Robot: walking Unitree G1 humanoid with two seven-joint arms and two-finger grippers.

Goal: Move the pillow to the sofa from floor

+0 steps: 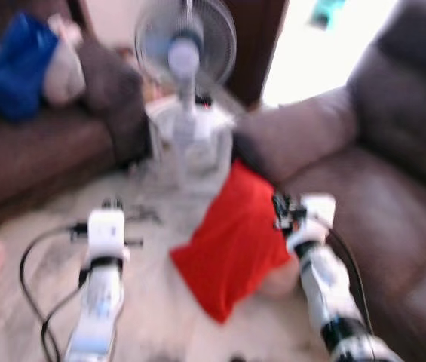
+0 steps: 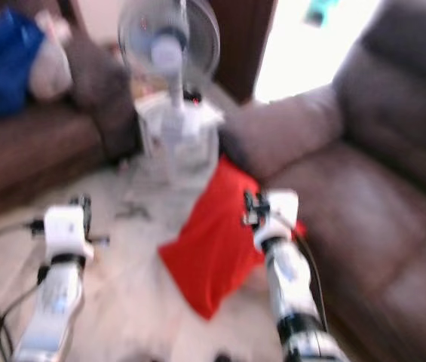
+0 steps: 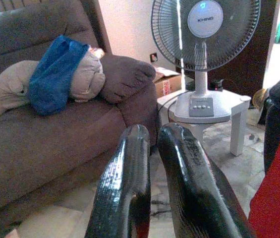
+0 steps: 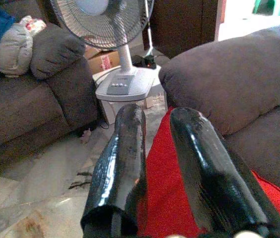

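Note:
The red pillow [image 1: 231,241] lies on the pale floor, leaning against the front of the brown sofa [image 1: 393,211] on the right. My right gripper [image 4: 159,111] hovers at the pillow's [image 4: 164,203] right edge, open, with nothing between its fingers. In the blurred eye views the right wrist [image 1: 307,219] sits at the pillow's right edge. My left gripper [image 3: 153,130] is shut and empty, held above the floor to the left of the pillow [image 3: 278,198]; its wrist [image 1: 107,230] is clear of the pillow.
A standing fan [image 1: 186,45] on a white stool [image 1: 190,143] is straight ahead, behind the pillow. A second brown sofa [image 1: 39,151] on the left carries a blue cloth [image 1: 16,64] and cushions. Black cables [image 1: 35,264] trail by my left arm.

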